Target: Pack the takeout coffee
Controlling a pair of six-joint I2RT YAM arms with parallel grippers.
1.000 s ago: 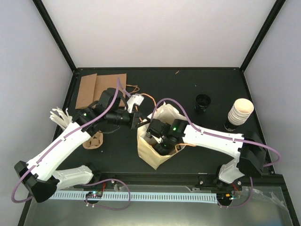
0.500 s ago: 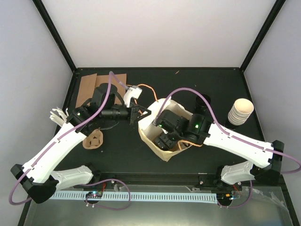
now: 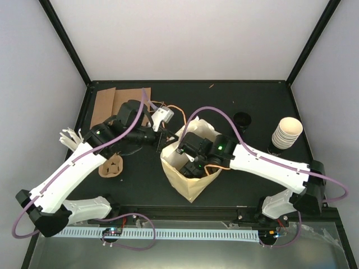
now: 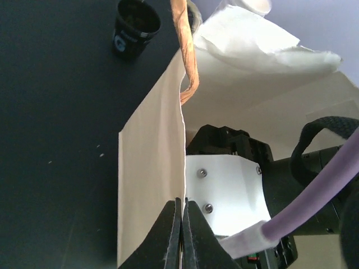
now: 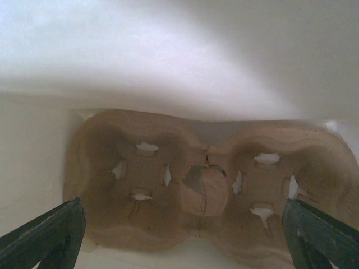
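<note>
- Left gripper [image 4: 180,224]: pinched thin on the left wall of the paper bag [image 3: 182,188], propping its mouth open.
- Right gripper [image 5: 185,235]: down inside the bag, jaws wide and empty, above a pulp cup carrier [image 5: 207,179] on the bag's floor.
- Takeout coffee [image 3: 286,133]: stacked cream cups, well right of the bag, untouched.
- Risk: when I pull my right wrist out, it could snag the bag's wall or handle. That could drag the paper out of my left pinch or tear it.
- Surface: matte black table [image 3: 252,95] all around the bag.
- Room: pale walls, black frame posts.
</note>
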